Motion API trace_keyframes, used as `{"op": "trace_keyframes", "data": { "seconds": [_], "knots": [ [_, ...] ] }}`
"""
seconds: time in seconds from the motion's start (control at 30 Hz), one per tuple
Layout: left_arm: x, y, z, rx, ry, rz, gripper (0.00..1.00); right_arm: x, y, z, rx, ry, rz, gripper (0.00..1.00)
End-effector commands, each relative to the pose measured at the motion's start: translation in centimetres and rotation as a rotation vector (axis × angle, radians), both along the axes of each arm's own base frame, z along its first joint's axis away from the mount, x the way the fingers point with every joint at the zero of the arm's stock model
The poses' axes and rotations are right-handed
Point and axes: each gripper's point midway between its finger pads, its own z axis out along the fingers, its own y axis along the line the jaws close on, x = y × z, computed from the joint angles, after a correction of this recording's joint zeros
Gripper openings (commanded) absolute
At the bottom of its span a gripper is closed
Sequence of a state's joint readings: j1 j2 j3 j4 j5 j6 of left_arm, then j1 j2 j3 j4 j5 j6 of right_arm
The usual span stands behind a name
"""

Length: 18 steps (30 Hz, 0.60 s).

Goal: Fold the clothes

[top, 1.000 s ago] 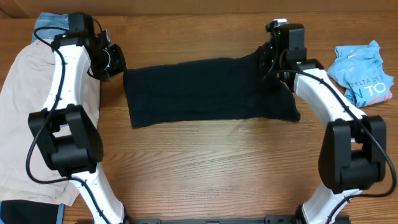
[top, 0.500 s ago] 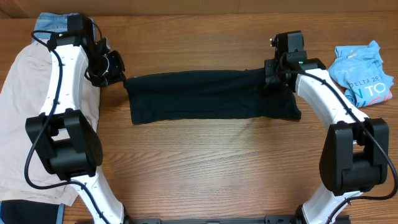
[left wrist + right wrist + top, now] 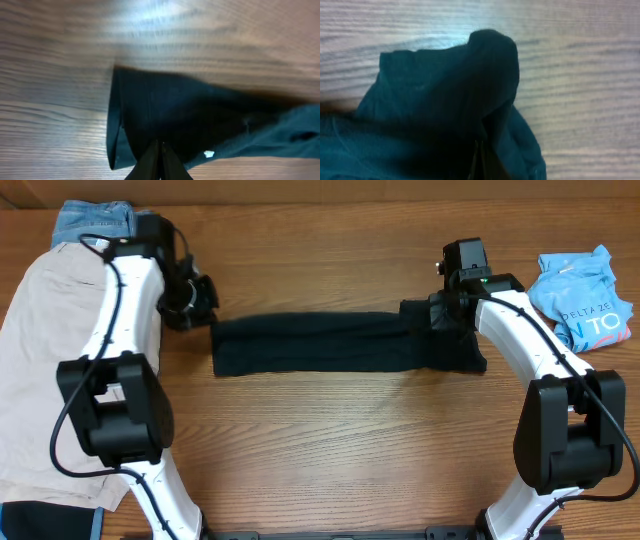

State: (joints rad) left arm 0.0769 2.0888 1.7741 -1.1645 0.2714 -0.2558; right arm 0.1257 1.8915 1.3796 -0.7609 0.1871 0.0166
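While the left claw (image 3: 159, 149) and right claw (image 3: 479, 146) pinch its ends, the soft black T-shirt (image 3: 320, 345) lies band-shaped.

A T-shirt (image 3: 320, 343) is laid as a long strip across the table (image 3: 330, 450), in the upper half of the overhead frame. The left gripper (image 3: 208, 318) is set at its left end and the right gripper (image 3: 440, 322) at its right end, where the cloth is bunched. Shorts (image 3: 40, 360) are spread along the left edge of the frame, a denim garment (image 3: 92, 220) is placed just behind them in the upper left corner, and a second tee (image 3: 585, 295) is found at the upper right, apart from the strip's right end.
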Motion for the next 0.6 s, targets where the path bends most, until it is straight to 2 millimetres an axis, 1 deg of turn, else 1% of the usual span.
{"op": "trace_keyframes", "data": {
  "seconds": [0.0, 0.17, 0.33, 0.43, 0.53, 0.57],
  "knots": [
    [-1.4, -0.5, -1.4, 0.078, 0.028, -0.052, 0.04, 0.0, -0.7, 2.1, 0.002, -0.037, -0.087, 0.04],
    [-2.1, -1.2, -3.6, 0.078, 0.041, -0.064, 0.04, -1.1, -0.6, 1.8, 0.006, 0.004, -0.106, 0.04],
    [-2.6, -0.9, -5.2, 0.096, 0.046, -0.062, 0.04, -1.5, -0.5, 1.6, 0.017, 0.022, -0.114, 0.04],
    [-2.7, 0.7, -5.7, 0.184, 0.052, -0.056, 0.04, -1.6, -0.5, 1.6, 0.016, 0.024, -0.114, 0.04],
    [-2.3, 3.4, -5.7, 0.330, 0.038, -0.035, 0.04, -1.6, -0.6, 1.6, 0.015, 0.025, -0.115, 0.04],
    [-1.8, 4.6, -5.6, 0.376, 0.025, 0.004, 0.04, -1.6, -0.7, 1.6, 0.016, 0.026, -0.117, 0.04]
  ]
}}
